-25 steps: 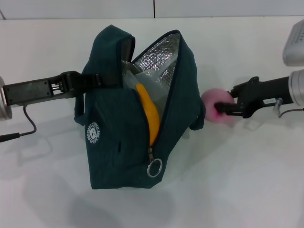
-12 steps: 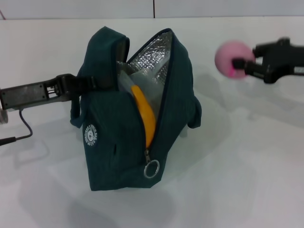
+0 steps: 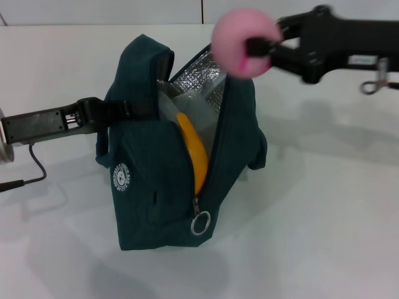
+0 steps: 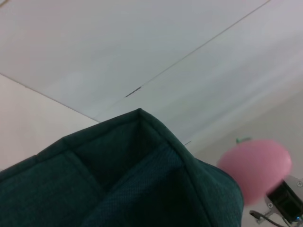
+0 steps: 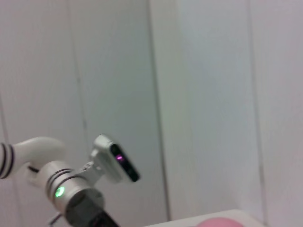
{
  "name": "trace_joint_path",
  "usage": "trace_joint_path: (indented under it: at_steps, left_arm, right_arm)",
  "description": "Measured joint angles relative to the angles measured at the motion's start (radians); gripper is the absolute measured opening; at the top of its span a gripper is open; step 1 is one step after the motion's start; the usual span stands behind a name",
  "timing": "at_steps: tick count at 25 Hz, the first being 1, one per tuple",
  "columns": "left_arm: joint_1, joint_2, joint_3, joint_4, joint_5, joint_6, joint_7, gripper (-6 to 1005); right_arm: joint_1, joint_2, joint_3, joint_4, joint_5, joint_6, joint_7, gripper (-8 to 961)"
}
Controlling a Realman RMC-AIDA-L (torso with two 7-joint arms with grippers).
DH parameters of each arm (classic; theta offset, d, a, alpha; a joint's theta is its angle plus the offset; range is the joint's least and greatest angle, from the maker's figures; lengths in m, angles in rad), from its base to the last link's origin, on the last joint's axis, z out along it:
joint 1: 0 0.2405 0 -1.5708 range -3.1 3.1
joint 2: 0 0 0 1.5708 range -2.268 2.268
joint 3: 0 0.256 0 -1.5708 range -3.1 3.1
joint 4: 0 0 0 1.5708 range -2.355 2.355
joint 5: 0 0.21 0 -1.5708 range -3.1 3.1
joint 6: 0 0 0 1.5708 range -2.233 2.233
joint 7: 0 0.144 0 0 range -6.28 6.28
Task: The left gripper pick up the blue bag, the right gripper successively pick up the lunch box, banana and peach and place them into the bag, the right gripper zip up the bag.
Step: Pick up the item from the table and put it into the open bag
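In the head view, the right end effector [image 3: 254, 51] grips the peach [image 3: 245, 41], which has risen from the surface [image 3: 336, 205] beside the blue bag [image 3: 181, 162] to just above its open mouth, so a drop seems due. The left end effector [image 3: 128, 107] holds the bag's rim; the banana [image 3: 194, 154] sits inside. The left wrist view shows the bag's rim with the peach beyond. The right wrist view shows the other arm and a pink sliver at its edge.

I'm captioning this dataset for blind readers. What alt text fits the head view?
The right gripper holds the pink peach above the open blue bag, which stands on a white table. The left gripper holds the bag's rim; the banana shows inside against silver lining.
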Motion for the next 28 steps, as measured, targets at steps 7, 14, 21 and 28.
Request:
trace_joint_path:
  at_steps: [7, 14, 21, 28]
  left_arm:
    - [0.0, 0.0, 0.0, 0.0, -0.005, 0.0, -0.002, 53]
    - [0.002, 0.0, 0.0, 0.0, -0.007, 0.001, 0.0, 53]
    - [0.001, 0.0, 0.0, 0.0, -0.007, 0.001, 0.001, 53]
    - [0.001, 0.0, 0.0, 0.0, -0.007, 0.0, 0.003, 53]
  right_arm:
    - [0.087, 0.004, -0.101, 0.111, 0.014, 0.012, -0.015, 126]
    - [0.102, 0.003, -0.128, 0.134, 0.014, 0.026, -0.027, 152]
    - [0.103, 0.001, -0.137, 0.144, 0.009, 0.047, -0.022, 297]
    - [0.115, -0.002, -0.138, 0.144, 0.009, 0.047, -0.016, 468]
